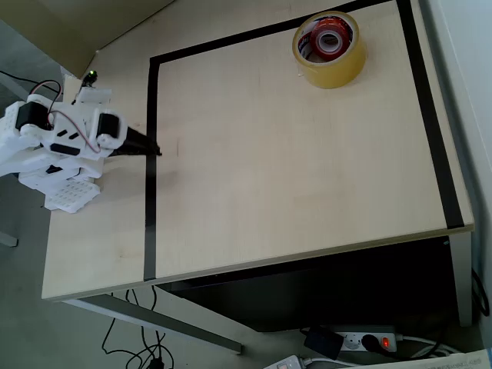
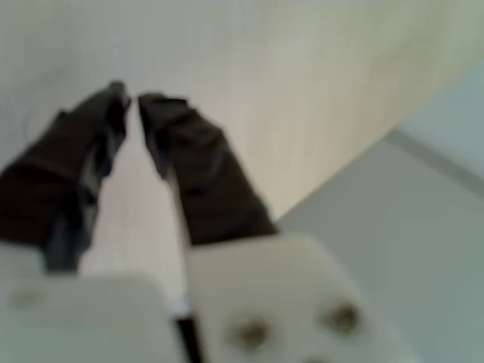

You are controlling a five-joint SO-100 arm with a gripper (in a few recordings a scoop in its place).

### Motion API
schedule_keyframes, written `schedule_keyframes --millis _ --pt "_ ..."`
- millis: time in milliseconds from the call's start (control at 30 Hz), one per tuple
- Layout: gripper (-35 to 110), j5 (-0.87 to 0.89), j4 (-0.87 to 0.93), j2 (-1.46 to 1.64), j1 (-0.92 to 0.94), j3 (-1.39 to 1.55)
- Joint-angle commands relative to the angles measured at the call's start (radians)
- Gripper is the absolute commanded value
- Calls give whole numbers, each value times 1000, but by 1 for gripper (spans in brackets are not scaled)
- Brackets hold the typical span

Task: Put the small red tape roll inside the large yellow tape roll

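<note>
The red roll (image 1: 330,38) already sits inside the yellow roll (image 1: 329,49) near the tabletop's (image 1: 292,177) far right corner. The claw (image 1: 156,151), nearly clenched and empty, rests at the left edge; little risk remains beyond nudging the rolls.

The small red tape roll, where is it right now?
In the overhead view, the small red tape roll sits inside the large yellow tape roll at the table's upper right, just within the black tape border.
</note>
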Motion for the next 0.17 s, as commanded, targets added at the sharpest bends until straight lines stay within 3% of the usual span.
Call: schedule_keyframes --millis 0,133 --pt "0 38 84 3 -101 74" --pt "0 38 84 3 -106 75"
